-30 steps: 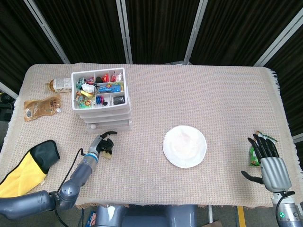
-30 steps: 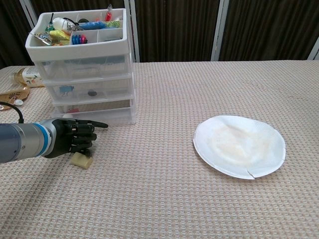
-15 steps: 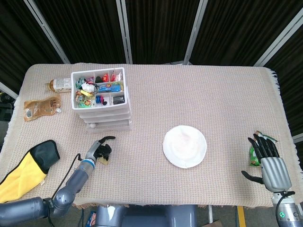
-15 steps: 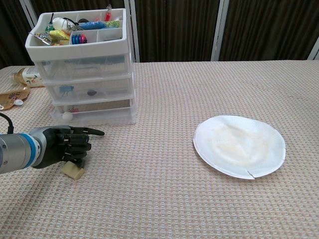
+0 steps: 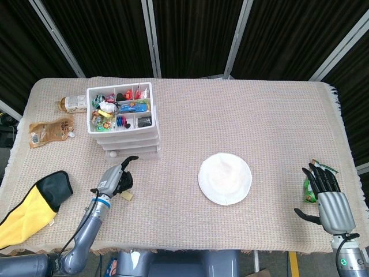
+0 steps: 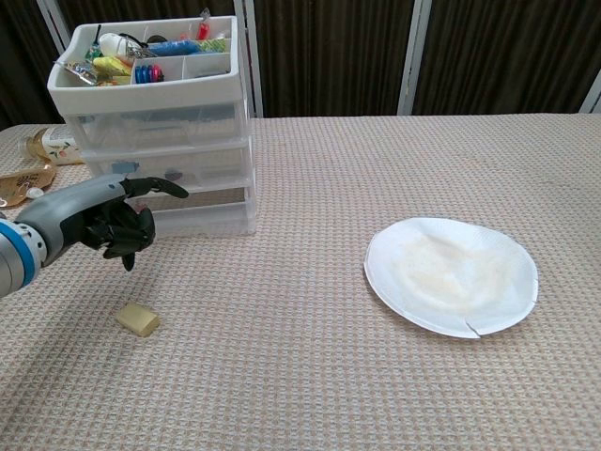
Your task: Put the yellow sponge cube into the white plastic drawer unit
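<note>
Open room: bare tabletop (image 5: 271, 121) stretches between the white plastic drawer unit (image 6: 160, 132) and the paper plate (image 6: 451, 274).
Edges: the right hand (image 5: 330, 199) sits near the tabletop's right front corner, beside a green packet (image 5: 310, 187).
Yellow sponge cube (image 6: 138, 319): small, pale yellow, lying free on the tabletop in front of the drawer unit.
Left hand (image 6: 108, 218): above the cube and clear of it, its fingers (image 6: 131, 235) curled in, one pointing out, holding nothing.
Right hand fingers: spread apart, empty.

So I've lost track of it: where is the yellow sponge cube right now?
The yellow sponge cube lies on the tablecloth at the left, in front of the white drawer unit and just below the raised left hand, which isn't touching it.
</note>
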Tool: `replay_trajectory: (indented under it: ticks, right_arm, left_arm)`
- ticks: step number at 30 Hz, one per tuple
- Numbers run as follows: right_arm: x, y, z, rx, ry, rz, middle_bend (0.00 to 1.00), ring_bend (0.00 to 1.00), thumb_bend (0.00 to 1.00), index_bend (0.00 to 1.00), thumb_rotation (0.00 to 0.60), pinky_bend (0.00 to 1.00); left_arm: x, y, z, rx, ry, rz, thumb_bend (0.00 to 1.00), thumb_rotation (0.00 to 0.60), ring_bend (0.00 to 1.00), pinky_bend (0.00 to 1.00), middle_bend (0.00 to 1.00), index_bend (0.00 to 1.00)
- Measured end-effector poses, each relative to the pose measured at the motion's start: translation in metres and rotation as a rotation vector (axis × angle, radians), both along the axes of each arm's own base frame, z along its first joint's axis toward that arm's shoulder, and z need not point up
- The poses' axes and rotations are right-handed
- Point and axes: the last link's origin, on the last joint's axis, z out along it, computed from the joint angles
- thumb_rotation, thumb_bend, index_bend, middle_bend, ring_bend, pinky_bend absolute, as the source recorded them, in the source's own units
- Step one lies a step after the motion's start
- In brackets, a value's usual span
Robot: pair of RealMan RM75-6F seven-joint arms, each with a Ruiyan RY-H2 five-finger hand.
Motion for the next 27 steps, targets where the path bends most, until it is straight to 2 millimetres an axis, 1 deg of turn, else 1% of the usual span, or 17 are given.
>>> replay_trajectory:
  ticks: [6,11,17,23,25,27]
  right_arm:
    - [0.000,0.000,0.000,0.001,-0.001,0.000,0.00,0.00,0.00,0.08,0.600,0.00]
    - [0.000,0.000,0.000,0.002,-0.003,-0.002,0.00,0.00,0.00,0.08,0.600,0.00]
    - [0.000,0.000,0.000,0.004,-0.003,-0.003,0.00,0.00,0.00,0.08,0.600,0.00]
    - [-0.001,0.000,0.000,0.006,-0.003,-0.006,0.00,0.00,0.00,0.08,0.600,0.00]
    - [0.000,0.000,0.000,0.007,-0.004,-0.007,0.00,0.00,0.00,0.08,0.600,0.00]
    - [0.000,0.000,0.000,0.007,-0.004,-0.007,0.00,0.00,0.00,0.08,0.600,0.00]
  left_arm:
    - [0.002,0.000,0.008,0.079,0.264,-0.114,0.78,0.600,0.88,0.60,0.98,0.17]
    - [-0.003,0.004,0.012,0.082,0.414,-0.089,0.78,0.600,0.88,0.60,0.98,0.18]
    - [-0.012,0.014,0.012,0.064,0.492,-0.024,0.78,0.600,0.88,0.60,0.98,0.18]
    - [-0.018,0.022,0.010,0.065,0.518,0.006,0.78,0.600,0.88,0.60,0.98,0.18]
    - [-0.020,0.023,0.010,0.063,0.519,0.014,0.79,0.600,0.88,0.60,0.98,0.20]
    - [-0.021,0.024,0.009,0.057,0.518,0.026,0.79,0.600,0.88,0.60,0.98,0.23]
